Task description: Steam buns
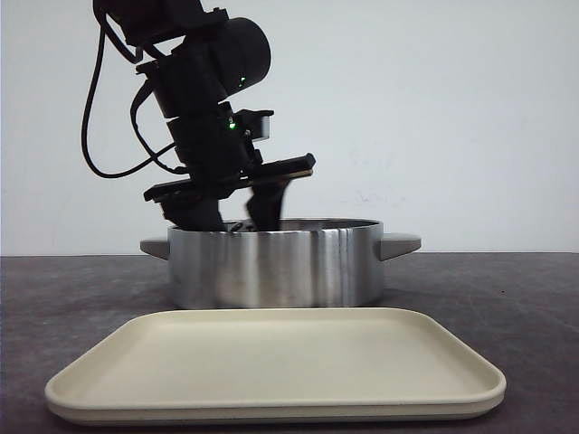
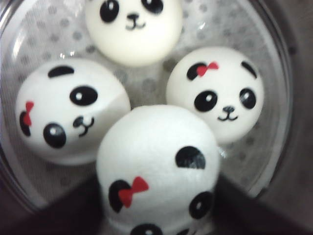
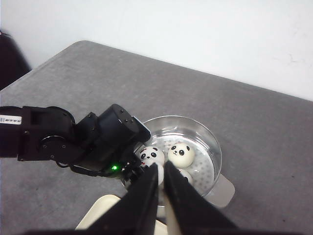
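Four white panda-face buns lie in the steel pot (image 1: 280,262) on a perforated steamer plate (image 2: 151,88). My left gripper (image 1: 233,217) reaches down into the pot. In the left wrist view its dark fingers (image 2: 63,210) are on both sides of the nearest bun (image 2: 156,166), which has a red bow. The other three buns (image 2: 68,110) (image 2: 217,93) (image 2: 132,29) sit round it. My right gripper (image 3: 160,169) is shut and empty, high above the pot (image 3: 208,142). It looks down on three buns (image 3: 181,154) (image 3: 151,155) and the left arm (image 3: 98,142).
A cream tray (image 1: 271,362) lies on the grey table in front of the pot; its corner shows in the right wrist view (image 3: 100,215). The pot has side handles (image 1: 401,242). A white wall stands behind the table.
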You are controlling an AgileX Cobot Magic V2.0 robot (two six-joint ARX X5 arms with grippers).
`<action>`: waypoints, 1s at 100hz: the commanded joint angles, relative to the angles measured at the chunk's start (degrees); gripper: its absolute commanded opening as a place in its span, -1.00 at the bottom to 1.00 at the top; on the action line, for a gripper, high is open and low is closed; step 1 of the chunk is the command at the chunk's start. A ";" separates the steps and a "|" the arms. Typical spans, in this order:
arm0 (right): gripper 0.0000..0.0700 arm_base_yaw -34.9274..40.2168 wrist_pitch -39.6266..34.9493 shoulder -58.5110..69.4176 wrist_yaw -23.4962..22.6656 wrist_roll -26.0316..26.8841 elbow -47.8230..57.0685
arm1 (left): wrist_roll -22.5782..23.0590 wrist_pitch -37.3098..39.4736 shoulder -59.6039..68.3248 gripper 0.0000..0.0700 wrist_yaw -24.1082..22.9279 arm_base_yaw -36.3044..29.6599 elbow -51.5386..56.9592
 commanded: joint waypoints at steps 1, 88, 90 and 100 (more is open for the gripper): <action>-0.96 0.46 0.39 0.72 0.09 -0.33 0.83 | 0.44 -0.81 1.44 0.75 -0.20 -0.13 0.90; -0.96 0.35 12.37 -1.25 5.68 -5.53 -17.46 | 3.87 -10.32 -31.47 -1.00 -4.83 -0.13 7.15; -0.96 0.35 13.86 -1.46 5.66 -5.53 -19.02 | 3.74 -10.32 -32.87 -1.00 -5.03 -0.13 6.19; -0.96 0.35 21.03 -2.69 4.55 -5.49 -26.47 | 2.64 -10.01 -40.11 -1.00 -5.16 -0.13 -0.07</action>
